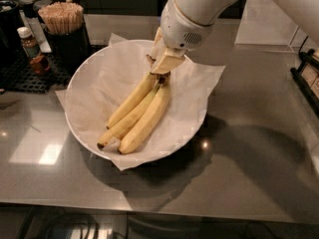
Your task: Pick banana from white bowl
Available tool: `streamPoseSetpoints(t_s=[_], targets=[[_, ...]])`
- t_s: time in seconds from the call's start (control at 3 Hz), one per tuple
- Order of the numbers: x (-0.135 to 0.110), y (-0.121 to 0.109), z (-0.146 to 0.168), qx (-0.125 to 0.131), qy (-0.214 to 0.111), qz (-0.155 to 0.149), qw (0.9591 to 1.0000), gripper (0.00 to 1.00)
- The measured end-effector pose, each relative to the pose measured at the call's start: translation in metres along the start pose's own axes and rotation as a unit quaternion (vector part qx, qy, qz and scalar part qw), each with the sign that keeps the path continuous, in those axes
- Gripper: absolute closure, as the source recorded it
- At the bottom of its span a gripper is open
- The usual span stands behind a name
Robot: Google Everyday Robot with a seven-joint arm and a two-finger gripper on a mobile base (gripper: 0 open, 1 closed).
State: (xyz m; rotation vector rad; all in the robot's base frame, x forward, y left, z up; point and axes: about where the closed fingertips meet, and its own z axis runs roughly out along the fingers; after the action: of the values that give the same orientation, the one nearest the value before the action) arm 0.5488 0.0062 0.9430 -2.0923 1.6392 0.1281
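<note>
Where banana (130,99) lies in white bowl (74,126) | gripper (162,66) at stem end | grip unclear

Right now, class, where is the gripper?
In the camera view, upper centre, the gripper is over the far side of the white bowl, at the stem ends of the three bananas.

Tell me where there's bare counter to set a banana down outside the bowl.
Bare counter lies right of the white bowl, up to the rack at the right edge, and along the front. Back left is crowded: stick holder and bottles on a black mat. The gripper sits at the bananas' stem end.
</note>
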Motion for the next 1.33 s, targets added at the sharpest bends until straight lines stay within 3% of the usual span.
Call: streamPoseSetpoints(t_s=[0.33,1.0,1.33], targets=[[-0.018,-0.010,-0.004,-0.011,0.026,-0.028,0.9992,1.00],[-0.016,-0.010,-0.006,-0.004,0.027,-0.021,0.9994,1.00],[-0.007,-0.011,-0.034,0.034,0.029,-0.008,0.9990,1.00]])
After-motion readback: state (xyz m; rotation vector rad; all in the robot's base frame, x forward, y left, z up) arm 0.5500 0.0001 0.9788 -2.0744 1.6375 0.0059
